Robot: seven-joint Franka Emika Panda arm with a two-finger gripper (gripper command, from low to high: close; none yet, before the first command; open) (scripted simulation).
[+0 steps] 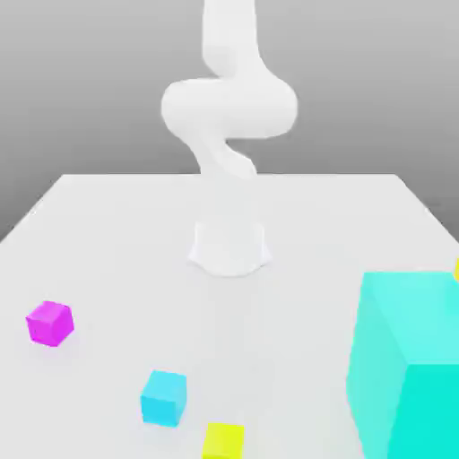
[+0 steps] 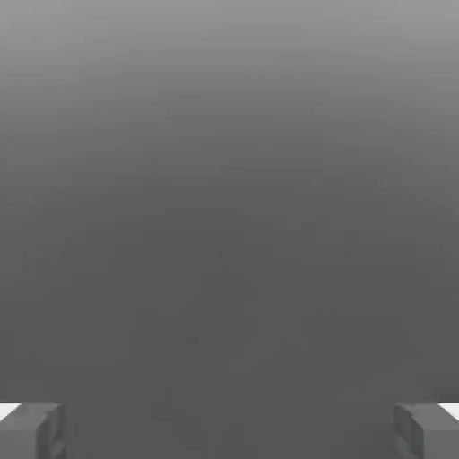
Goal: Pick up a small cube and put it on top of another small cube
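Your gripper (image 2: 229,430) has its fingers (image 2: 31,430) wide apart, holding nothing. The small cube (image 1: 163,397) sits near, between the magenta cube (image 1: 49,323) and yellow cube (image 1: 222,441).

i count four small cubes on my white table (image 1: 116,233): one sky-blue cube (image 1: 163,397), one magenta cube (image 1: 49,323) and two yellow cubes (image 1: 223,440). there is one huge turquoise cube (image 1: 408,372) too.
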